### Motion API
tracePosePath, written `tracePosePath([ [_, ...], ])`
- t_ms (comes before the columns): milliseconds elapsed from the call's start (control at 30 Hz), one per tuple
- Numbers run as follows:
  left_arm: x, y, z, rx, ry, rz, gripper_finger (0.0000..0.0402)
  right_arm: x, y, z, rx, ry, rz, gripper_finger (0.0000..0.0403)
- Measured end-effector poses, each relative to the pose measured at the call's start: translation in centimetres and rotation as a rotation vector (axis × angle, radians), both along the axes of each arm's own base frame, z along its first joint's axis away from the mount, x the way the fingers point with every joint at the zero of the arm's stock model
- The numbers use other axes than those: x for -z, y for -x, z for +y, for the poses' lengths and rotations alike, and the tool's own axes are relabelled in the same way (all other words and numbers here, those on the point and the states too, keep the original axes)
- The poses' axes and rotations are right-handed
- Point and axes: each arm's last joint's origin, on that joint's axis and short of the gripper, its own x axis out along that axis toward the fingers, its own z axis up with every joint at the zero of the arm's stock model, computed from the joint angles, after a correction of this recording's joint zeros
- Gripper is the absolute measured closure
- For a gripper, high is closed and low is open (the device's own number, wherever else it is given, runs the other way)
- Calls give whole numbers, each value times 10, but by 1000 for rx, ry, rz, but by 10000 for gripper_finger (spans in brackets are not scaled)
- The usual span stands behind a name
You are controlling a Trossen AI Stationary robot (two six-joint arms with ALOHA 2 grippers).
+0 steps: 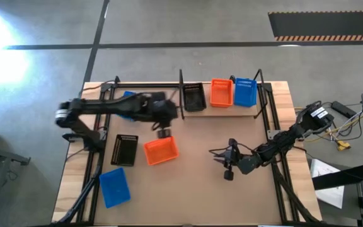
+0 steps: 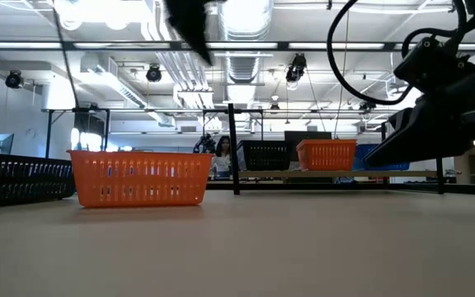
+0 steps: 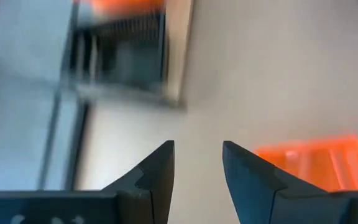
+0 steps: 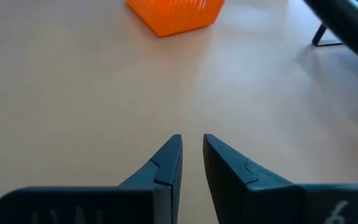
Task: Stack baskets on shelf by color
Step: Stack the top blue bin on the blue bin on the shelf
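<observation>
The shelf [image 1: 201,112] stands along the table's far edge and carries a black basket [image 1: 194,98], an orange basket [image 1: 221,93] and a blue basket [image 1: 245,92] side by side. On the tabletop rest an orange basket [image 1: 161,151], a black basket [image 1: 125,150] and a blue basket [image 1: 114,186]. Another blue basket [image 1: 129,96] shows partly behind the left arm. My left gripper [image 1: 164,130] hangs open above the table between the shelf and the loose orange basket [image 3: 316,162]. My right gripper [image 1: 218,152] is narrowly open, low over bare table, pointing toward that orange basket [image 4: 176,14].
Black metal uprights [image 1: 181,94] frame the shelf, and black rails [image 1: 96,164] run along the table's left and right sides. Bare tabletop lies in the middle and near part. Cables and gear [image 1: 339,129] sit off the right edge. A person [image 2: 221,154] stands far behind the table.
</observation>
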Motion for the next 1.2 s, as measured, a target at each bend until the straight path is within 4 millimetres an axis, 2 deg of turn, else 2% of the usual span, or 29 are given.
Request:
tracePosePath([
  [133, 35, 53, -3, -157, 84, 46, 282, 0, 0, 0, -22, 43, 9, 346],
  [267, 60, 101, 4, -290, 130, 82, 282, 1, 1, 0, -47, 87, 20, 346],
  [367, 78, 125, 12, -313, 140, 124, 282, 1, 1, 0, -51, 95, 21, 346],
  [467, 98, 137, 23, -309, 147, 207, 282, 1, 1, 0, -54, 100, 22, 346],
  [667, 133, 144, 50, -309, 88, 445, 282, 1, 1, 0, -53, 99, 21, 346],
  [800, 151, 140, 67, -277, 33, 611, 282, 0, 0, 0, -52, 95, 14, 346],
  [933, 168, 133, 79, -206, 42, 700, 284, -1, 0, 0, -52, 88, 2, 346],
  [1033, 179, 127, 85, -164, 44, 741, 309, -2, -1, 0, -52, 85, -3, 346],
  [1200, 181, 120, 91, -156, 29, 761, 391, -2, 2, 6, -71, 70, -7, 346],
])
